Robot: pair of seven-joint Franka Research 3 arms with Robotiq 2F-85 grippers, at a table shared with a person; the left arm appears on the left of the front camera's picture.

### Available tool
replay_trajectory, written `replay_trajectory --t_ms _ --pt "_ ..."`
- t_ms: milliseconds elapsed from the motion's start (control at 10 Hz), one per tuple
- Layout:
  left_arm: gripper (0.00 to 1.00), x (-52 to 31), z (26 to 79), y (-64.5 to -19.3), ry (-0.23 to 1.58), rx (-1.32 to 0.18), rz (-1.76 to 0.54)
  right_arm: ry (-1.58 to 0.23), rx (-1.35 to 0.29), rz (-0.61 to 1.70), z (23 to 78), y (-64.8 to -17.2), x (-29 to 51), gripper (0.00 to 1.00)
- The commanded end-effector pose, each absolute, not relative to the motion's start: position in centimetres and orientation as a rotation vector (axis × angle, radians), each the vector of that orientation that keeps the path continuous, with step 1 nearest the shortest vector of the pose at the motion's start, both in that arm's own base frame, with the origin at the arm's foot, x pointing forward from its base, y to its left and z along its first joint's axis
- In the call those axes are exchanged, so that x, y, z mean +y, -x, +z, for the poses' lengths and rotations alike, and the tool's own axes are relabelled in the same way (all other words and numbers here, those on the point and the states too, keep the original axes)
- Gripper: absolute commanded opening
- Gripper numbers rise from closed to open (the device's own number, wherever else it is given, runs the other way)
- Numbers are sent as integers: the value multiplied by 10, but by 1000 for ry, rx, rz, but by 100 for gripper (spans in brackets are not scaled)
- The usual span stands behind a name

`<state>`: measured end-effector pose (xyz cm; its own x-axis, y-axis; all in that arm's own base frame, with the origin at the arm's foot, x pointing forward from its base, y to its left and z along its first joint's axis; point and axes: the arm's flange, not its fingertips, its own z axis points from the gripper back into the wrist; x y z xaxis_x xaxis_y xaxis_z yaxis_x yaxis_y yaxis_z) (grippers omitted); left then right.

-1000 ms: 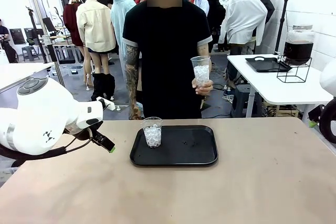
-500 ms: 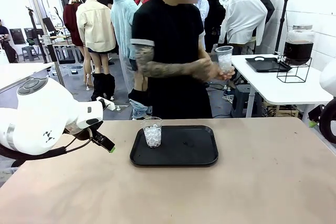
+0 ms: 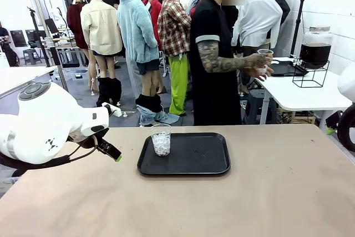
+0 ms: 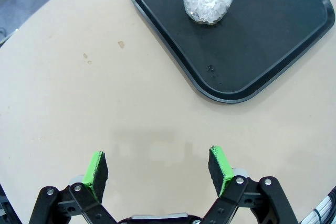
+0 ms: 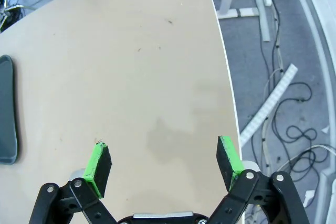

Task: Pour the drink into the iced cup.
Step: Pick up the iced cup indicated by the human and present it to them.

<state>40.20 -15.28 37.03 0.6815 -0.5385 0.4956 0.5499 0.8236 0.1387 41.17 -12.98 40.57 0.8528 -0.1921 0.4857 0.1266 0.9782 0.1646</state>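
The left arm comes in low over the left edge of the counter, its bulky white wrist close to that edge. The left end effector is angled down and inward toward the counter's surface. Its two fingers stand wide apart, the green pads facing each other with nothing between them, hovering above bare counter. The right arm sits at the counter's right edge, barely reaching in. The right end effector points down over the counter close to that edge, its jaws spread wide and empty.
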Motion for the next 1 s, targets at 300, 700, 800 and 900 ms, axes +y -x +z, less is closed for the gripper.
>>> replay_trajectory --t_ms 300,700,800,900 --pt "100 -151 371 -402 24 -551 -606 -116 -533 -188 405 -409 -125 100" --pt "100 -151 371 -402 24 -551 -606 -116 -533 -188 405 -409 -125 100" --pt "100 -151 371 -402 24 -551 -606 -116 -533 -188 405 -409 -125 100" --pt "100 -151 371 -402 24 -551 -606 -116 -533 -188 405 -409 -125 100"
